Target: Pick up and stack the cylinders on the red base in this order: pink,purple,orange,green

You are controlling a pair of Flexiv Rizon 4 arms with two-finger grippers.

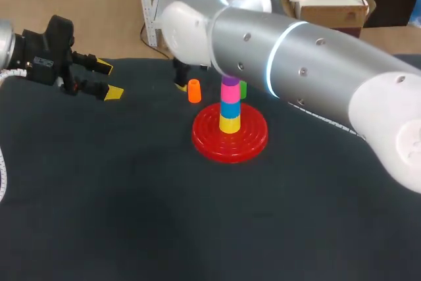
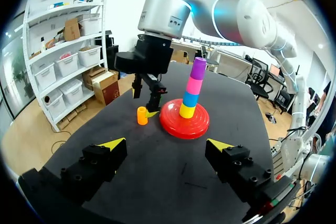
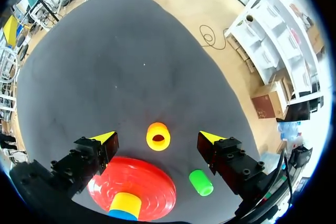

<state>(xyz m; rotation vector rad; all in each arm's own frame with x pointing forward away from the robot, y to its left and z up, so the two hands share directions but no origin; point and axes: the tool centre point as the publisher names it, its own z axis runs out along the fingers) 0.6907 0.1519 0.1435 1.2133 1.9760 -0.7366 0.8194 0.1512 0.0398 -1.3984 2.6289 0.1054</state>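
The red base (image 1: 255,137) carries a stack of yellow, blue, pink (image 2: 195,84) and purple (image 2: 198,68) cylinders. An orange cylinder (image 1: 194,91) stands upright on the table to the left of the base. My right gripper (image 3: 157,137) is open, and the orange cylinder (image 3: 158,136) sits between its fingers without touching either. A green cylinder (image 3: 200,182) stands upright beside the base (image 3: 152,182), close to one right finger. In the head view the right arm hides most of the green cylinder (image 1: 243,89). My left gripper (image 1: 105,78) is open and empty at the table's far left.
The dark table (image 1: 131,215) has bare room in front of the base and towards its left. My right arm (image 1: 296,57) reaches across from the right, over the back of the table, above the stack.
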